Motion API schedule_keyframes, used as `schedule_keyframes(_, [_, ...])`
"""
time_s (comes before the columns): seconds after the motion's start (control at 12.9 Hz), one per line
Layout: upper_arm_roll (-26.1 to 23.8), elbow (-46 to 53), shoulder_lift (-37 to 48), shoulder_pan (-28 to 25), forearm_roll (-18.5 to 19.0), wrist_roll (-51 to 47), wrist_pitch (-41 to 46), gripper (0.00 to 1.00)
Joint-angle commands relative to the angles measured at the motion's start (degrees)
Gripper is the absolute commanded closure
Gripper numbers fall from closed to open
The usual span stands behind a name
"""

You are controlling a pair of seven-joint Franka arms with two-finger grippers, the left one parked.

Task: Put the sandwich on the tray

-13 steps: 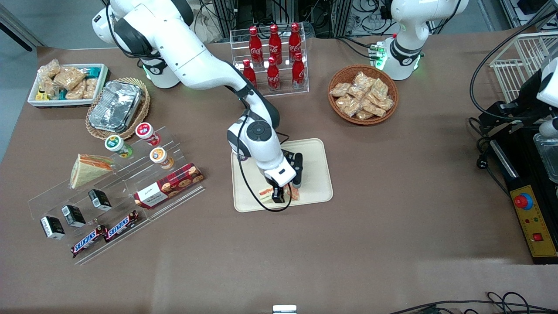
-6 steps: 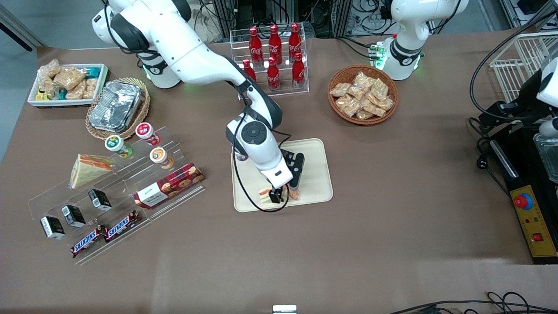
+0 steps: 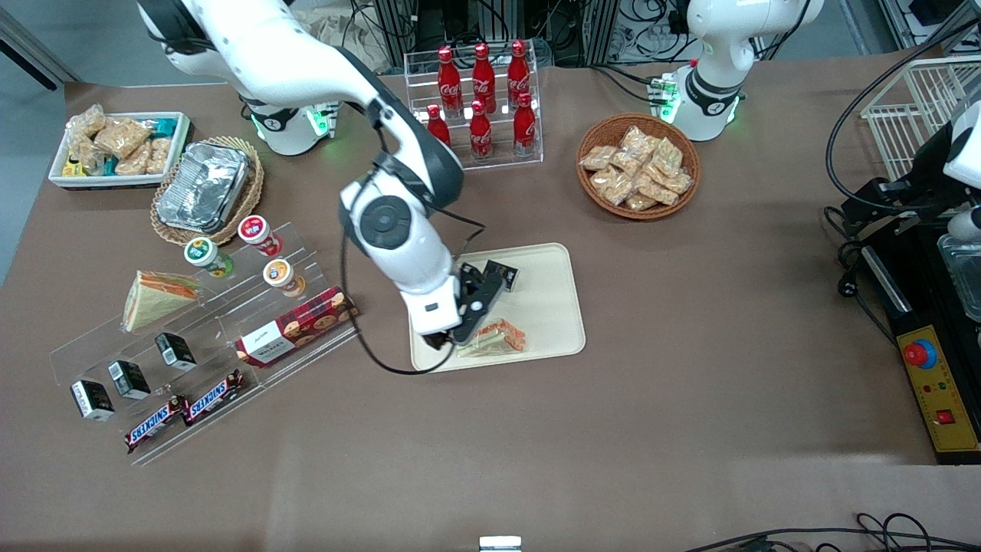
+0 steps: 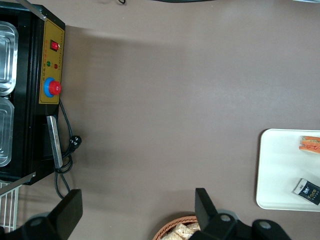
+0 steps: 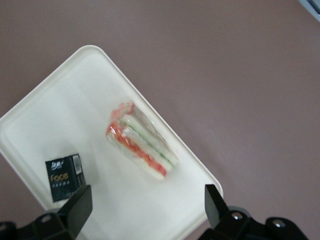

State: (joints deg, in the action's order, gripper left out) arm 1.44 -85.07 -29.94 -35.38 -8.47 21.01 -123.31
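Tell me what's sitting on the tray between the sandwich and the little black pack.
Nothing: in the right wrist view only bare tray separates the sandwich from the black pack. The hand, fingers open, hangs above them, holding nothing.

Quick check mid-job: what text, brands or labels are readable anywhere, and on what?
"Face": small black box on the cream-beige rectangular tray, seen past the open gripper above it.
"SNICKERS": two brown chocolate bars.
"Coca-Cola" script: red bottles.
Red tartan biscuit box, round cup lids: print unreadable.
Clear-wrapped wedge sandwich: no label visible.
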Motion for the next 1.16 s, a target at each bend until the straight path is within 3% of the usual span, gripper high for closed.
schedule_keyframes(0.0, [0.1,-1.9,7.6,3.5,-0.8,-5.6,8.7,0.0])
schedule_keyframes(0.39, [2.5,-1.9,16.9,7.5,5.2,-16.4,22.9,0.0])
schedule_keyframes(1.08, [2.8,-1.9,24.5,26.5,5.4,-17.7,36.0,0.0])
